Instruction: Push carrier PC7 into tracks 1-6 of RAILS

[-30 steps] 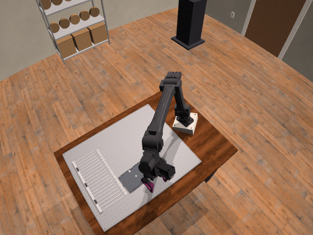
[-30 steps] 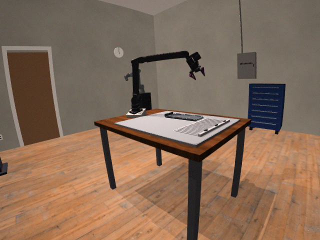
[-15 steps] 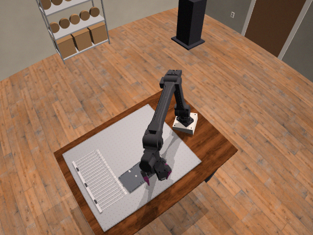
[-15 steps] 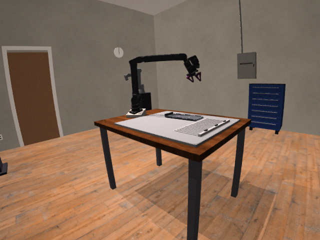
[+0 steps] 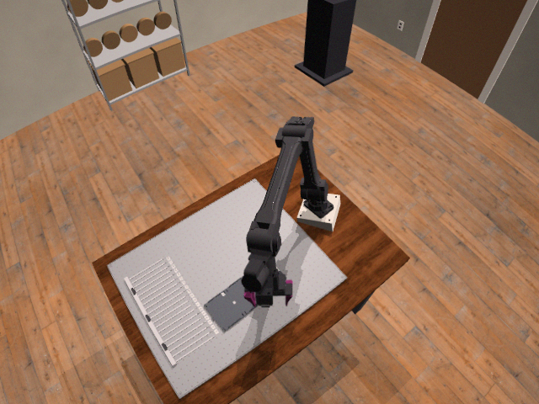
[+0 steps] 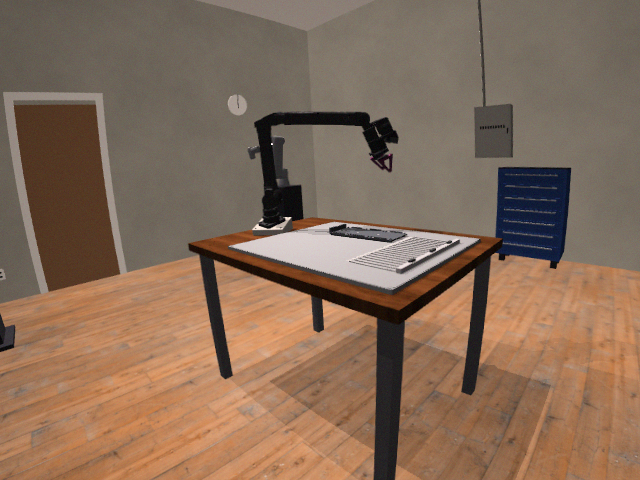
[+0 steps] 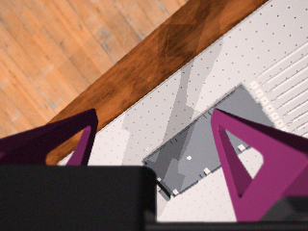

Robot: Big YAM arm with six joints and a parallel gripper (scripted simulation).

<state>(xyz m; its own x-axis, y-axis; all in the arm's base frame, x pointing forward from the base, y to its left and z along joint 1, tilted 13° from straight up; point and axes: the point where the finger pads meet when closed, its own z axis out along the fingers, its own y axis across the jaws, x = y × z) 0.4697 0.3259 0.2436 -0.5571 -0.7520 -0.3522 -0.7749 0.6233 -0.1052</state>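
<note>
The carrier PC7 [image 5: 228, 309] is a flat dark grey plate lying on the white mat just in front of the rails [image 5: 170, 306]. It also shows in the exterior view [image 6: 368, 233] and in the wrist view [image 7: 202, 151]. Its far edge sits at the number tiles [image 5: 204, 313]. The rails are white with low ribs and a stop bar carrying three dark lamps [image 5: 147, 318], none lit. My gripper [image 5: 267, 297] [image 6: 381, 162] with purple fingers is open and empty. It hangs high above the carrier's handle end. The wrist view shows both fingers spread wide [image 7: 154, 144].
The arm's base [image 5: 318, 211] stands on the wooden table beside the middle of one edge of the mat. The table edge [image 7: 144, 72] runs close beside the carrier. A blue drawer cabinet [image 6: 532, 212] and a shelf rack [image 5: 125, 47] stand away on the floor.
</note>
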